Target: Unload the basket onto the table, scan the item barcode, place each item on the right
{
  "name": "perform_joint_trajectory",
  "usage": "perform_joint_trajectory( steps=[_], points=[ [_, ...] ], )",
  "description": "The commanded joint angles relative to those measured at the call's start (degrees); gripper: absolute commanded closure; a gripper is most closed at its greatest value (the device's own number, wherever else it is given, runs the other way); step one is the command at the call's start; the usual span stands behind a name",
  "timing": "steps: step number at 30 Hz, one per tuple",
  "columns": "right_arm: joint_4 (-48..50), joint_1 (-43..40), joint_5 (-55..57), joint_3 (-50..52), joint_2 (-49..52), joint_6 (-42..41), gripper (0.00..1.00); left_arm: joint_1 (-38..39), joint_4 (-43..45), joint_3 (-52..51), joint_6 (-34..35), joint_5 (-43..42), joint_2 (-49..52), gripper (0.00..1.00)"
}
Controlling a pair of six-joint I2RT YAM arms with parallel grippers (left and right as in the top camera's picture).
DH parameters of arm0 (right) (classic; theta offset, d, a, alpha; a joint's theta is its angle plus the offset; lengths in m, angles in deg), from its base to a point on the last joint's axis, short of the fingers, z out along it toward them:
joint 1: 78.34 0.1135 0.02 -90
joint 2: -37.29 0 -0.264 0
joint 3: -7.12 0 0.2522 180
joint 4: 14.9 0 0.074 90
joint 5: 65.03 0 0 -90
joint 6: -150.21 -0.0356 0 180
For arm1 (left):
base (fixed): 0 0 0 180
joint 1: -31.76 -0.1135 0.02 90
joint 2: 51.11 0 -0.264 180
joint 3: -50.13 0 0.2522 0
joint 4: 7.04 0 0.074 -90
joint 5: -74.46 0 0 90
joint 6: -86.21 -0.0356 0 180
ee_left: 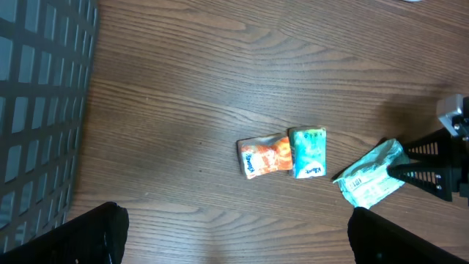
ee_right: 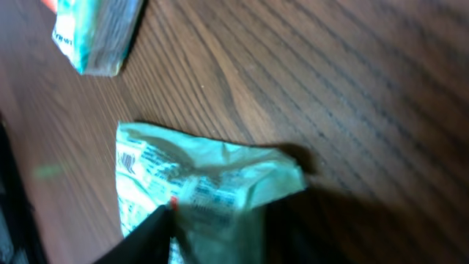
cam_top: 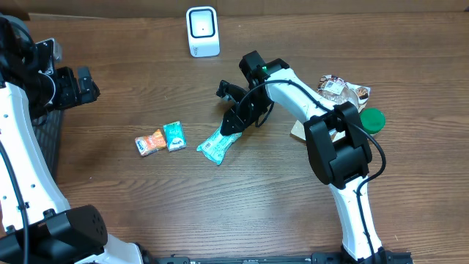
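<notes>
**Task item.** The pouch (cam_top: 218, 144) is laid flat on the worktop (cam_top: 293, 213) near the centre. In the overhead view its long axis runs from 7 o'clock to 1 o'clock. A white printed label (ee_left: 357, 181) is seen face up near the 7 o'clock end. The scanner (cam_top: 202, 31) is stood at 12 o'clock from the pouch, well apart from it, at the far edge of the worktop.

**Right gripper.** The right gripper (cam_top: 233, 126) is set down at the 1 o'clock end of the pouch. Its jaws are drawn narrow, one on each side of that end. In the right wrist view the pouch is seen crumpled between them. Whether the pouch is actually clamped cannot be told.

**Left gripper.** The left gripper (ee_left: 234, 227) is held above the worktop at 10 o'clock from the pouch, well apart from it. Its jaws are spread wide, and nothing is held between them.

**Other items.**
- A teal packet (cam_top: 174, 136) is laid at 9 o'clock from the pouch, near it.
- An orange packet (cam_top: 150, 142) is laid touching the teal packet on its 9 o'clock side.
- A black basket (ee_left: 44, 110) is placed at the 9 o'clock edge of the worktop.
- A snack pack (cam_top: 341, 89) and a green lid (cam_top: 372, 119) are placed near each other at 3 o'clock from the pouch.
</notes>
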Motion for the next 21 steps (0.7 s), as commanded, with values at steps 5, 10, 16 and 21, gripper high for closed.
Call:
perform_joint_trajectory(
  steps=[5,10,16,21],
  points=[
    [-0.9,-0.2,-0.7,0.6,0.2,-3.7,0.87,-0.1,0.1,0.1,-1.1,-0.1,0.1,0.01],
    [-6.0,-1.4,-1.1,-2.2,-0.1,-6.8,0.96,-0.1,0.1,0.1,-1.1,-0.1,0.1,0.00],
    [-10.6,-4.3,0.5,-10.1,-1.3,-18.4,0.96,-0.1,0.1,0.1,-1.1,-0.1,0.1,0.00],
    [-10.9,-5.5,16.8,-11.5,-2.5,-43.6,0.96,-0.1,0.1,0.1,-1.1,-0.1,0.1,0.00]
  ],
)
